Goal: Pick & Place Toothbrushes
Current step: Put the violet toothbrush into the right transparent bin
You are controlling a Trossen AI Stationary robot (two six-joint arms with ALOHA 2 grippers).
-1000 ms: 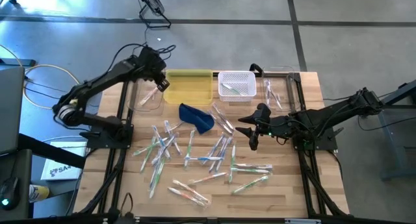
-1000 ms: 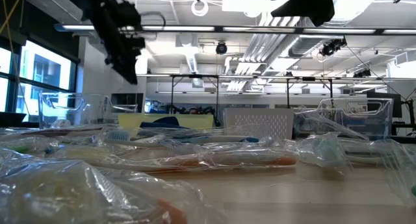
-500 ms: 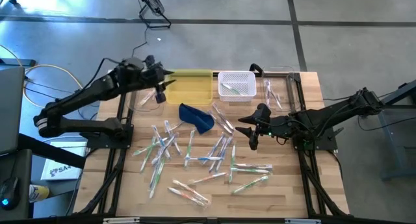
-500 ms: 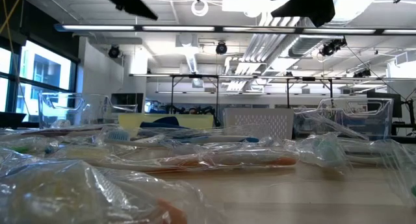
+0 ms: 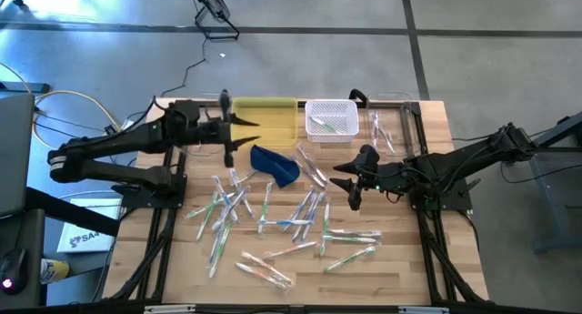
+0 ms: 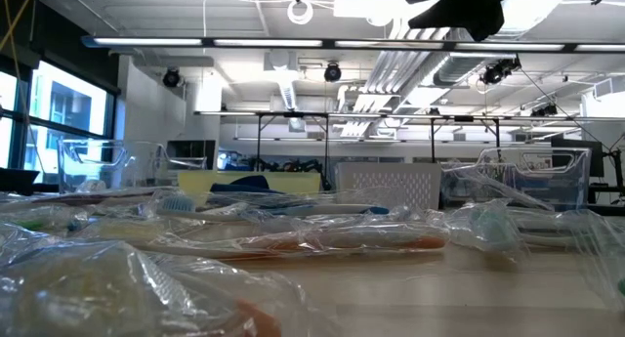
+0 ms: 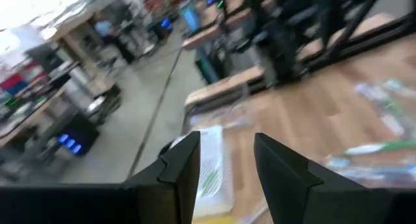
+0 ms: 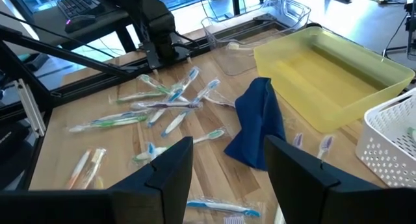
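Wrapped toothbrushes [image 5: 273, 218] litter the wooden tabletop [image 5: 400, 268] below a yellow bin [image 5: 268, 123] and white basket [image 5: 330, 120]; the left end effector [image 5: 238, 130] hovers empty, fingers parted, the right end effector [image 5: 348, 187] likewise, best descending over one isolated brush.

On my bench [image 5: 418, 259] I counted roughly two dozen toothbrushes [image 5: 273, 218], one dark blue pouch [image 5: 275, 163], one yellow bin [image 5: 266, 120], one white basket [image 5: 330, 119] and two clear bins [image 5: 386, 127], one at each end.
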